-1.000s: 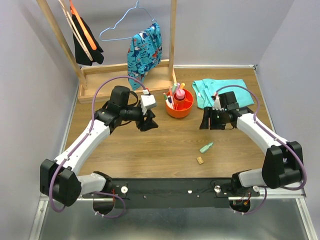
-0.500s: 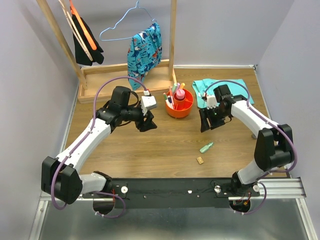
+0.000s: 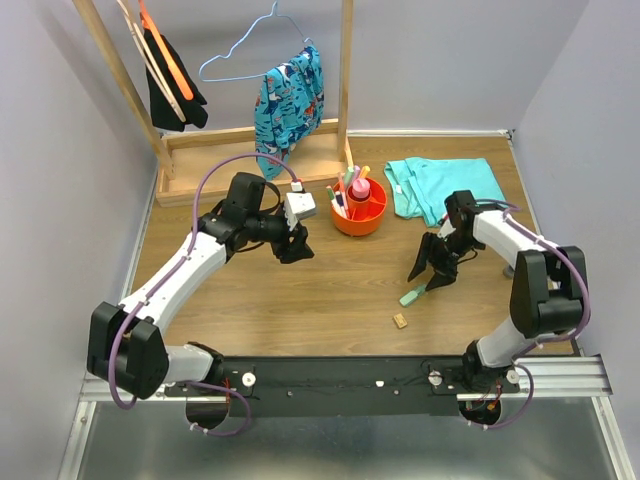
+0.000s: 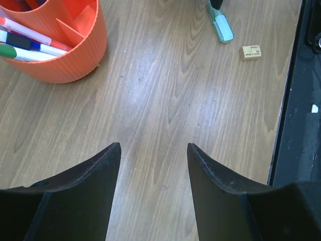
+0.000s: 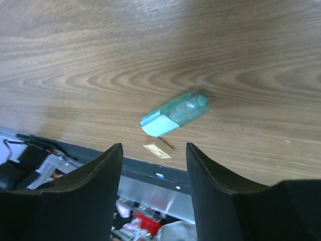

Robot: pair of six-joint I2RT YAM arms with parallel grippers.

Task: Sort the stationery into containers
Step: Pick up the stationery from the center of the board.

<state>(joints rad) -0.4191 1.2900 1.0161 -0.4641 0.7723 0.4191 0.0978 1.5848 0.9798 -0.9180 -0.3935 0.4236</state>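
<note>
Two tools are released and empty. The left tool (image 4: pixel 153 150) is held idle; the right tool (image 5: pixel 153 150) is poised above the green highlighter (image 5: pixel 174 114), flat on the worktop (image 5: pixel 100 50), well apart from the orange bowl (image 3: pixel 362 226). The highlighter may be rolled away by off-centre closure.

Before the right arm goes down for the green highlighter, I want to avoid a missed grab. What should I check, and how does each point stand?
1. Right gripper jaws open and empty: ok.
2. Green highlighter lying flat on the table, roughly in line with the gap between the fingers: ok.
3. Tan eraser apart from the highlighter: ok.
4. Left gripper open, empty, well away from the right arm: ok.
5. Orange bowl shows a bare compartment: ok.
6. Fingertips' height above the table: cannot tell.
</note>
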